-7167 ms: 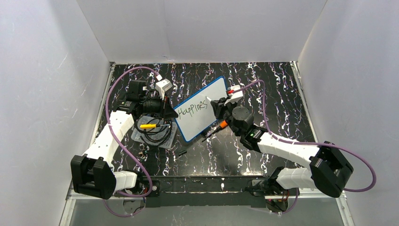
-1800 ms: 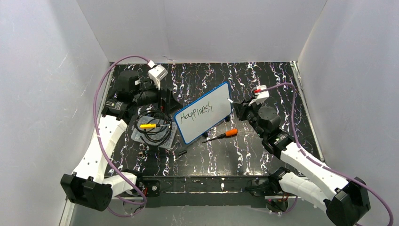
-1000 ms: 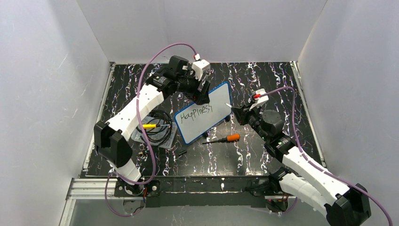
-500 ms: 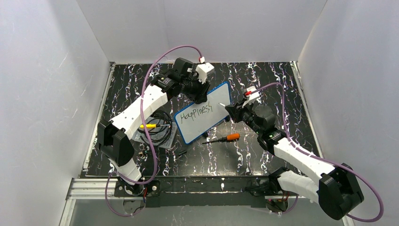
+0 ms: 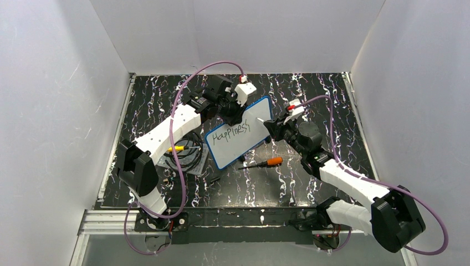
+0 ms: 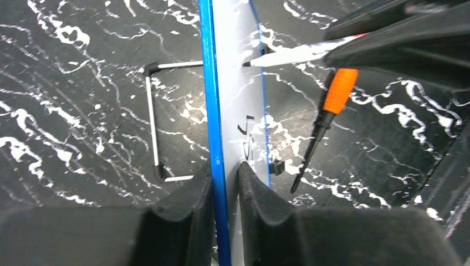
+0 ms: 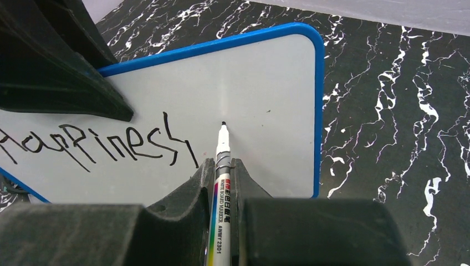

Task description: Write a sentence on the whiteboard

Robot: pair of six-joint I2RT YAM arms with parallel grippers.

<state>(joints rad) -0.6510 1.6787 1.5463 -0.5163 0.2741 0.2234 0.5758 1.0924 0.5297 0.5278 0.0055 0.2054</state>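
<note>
The whiteboard (image 5: 233, 143), white with a thin blue rim, lies tilted at the table's middle and carries the black word "Happiness" (image 5: 231, 132). My left gripper (image 5: 237, 115) is shut on its far edge; the left wrist view shows the blue rim (image 6: 213, 111) clamped between the fingers. My right gripper (image 5: 271, 125) is shut on a white marker (image 7: 221, 160), whose black tip sits at the board (image 7: 266, 88) just right of the last letter (image 7: 176, 143). The marker also shows in the left wrist view (image 6: 288, 54).
An orange-handled screwdriver (image 5: 265, 162) lies just off the board's near right edge, also in the left wrist view (image 6: 327, 116). A clear tray with black cable and a yellow item (image 5: 180, 151) sits left of the board. A small black cap (image 5: 214, 179) lies near the front.
My left arm swung from the tray side to the board's far edge and closed on it. My right gripper moved left, bringing the marker tip onto the board after the written word.
</note>
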